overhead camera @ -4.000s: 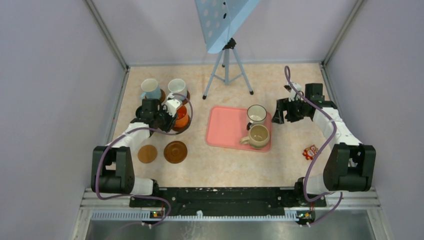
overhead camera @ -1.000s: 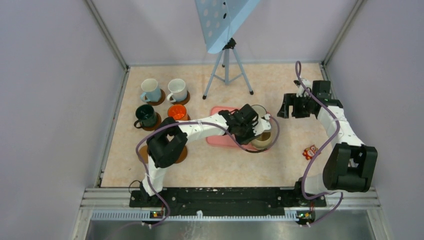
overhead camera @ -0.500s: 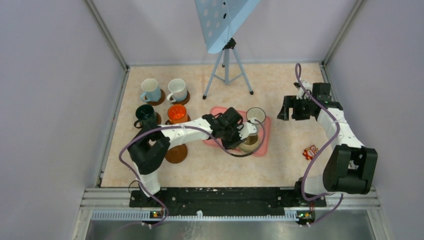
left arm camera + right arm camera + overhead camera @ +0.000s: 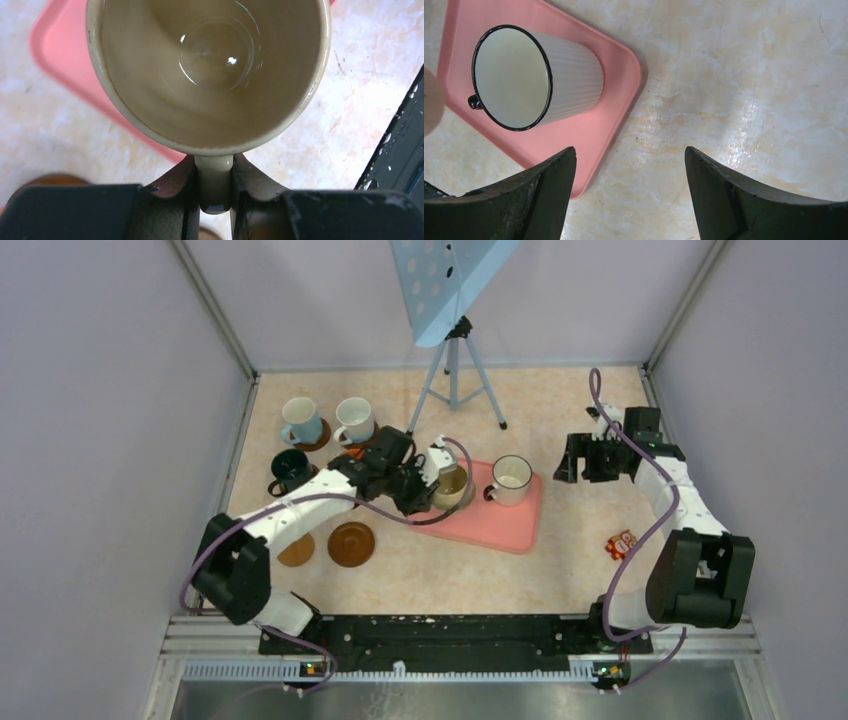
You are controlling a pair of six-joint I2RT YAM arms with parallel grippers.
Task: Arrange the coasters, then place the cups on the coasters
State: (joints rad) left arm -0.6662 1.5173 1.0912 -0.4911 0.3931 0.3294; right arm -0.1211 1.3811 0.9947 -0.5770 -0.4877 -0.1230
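Note:
My left gripper (image 4: 432, 480) is shut on the handle (image 4: 214, 182) of the beige cup (image 4: 452, 486), holding it upright over the left end of the pink tray (image 4: 500, 528). The beige cup (image 4: 207, 70) fills the left wrist view, empty inside. A white cup with a dark rim (image 4: 511, 478) stands on the tray. A light blue cup, a white cup (image 4: 299, 420) (image 4: 354, 420) and a dark green cup (image 4: 290, 472) sit on coasters at the back left. The orange cup is mostly hidden behind my left arm. Two coasters lie bare: a dark brown one (image 4: 351, 543) and a lighter one (image 4: 297, 551). My right gripper (image 4: 585, 457) is open beside the tray's right edge.
A tripod (image 4: 452, 375) carrying a blue perforated board stands at the back centre. A small red toy (image 4: 621, 543) lies on the table at the right. Grey walls close the table on three sides. The dark-rimmed cup (image 4: 549, 75) and tray corner (image 4: 619, 70) show in the right wrist view.
My left arm has swung left with the beige cup, from the near right part of the tray to its left end. The right arm has stayed where it was.

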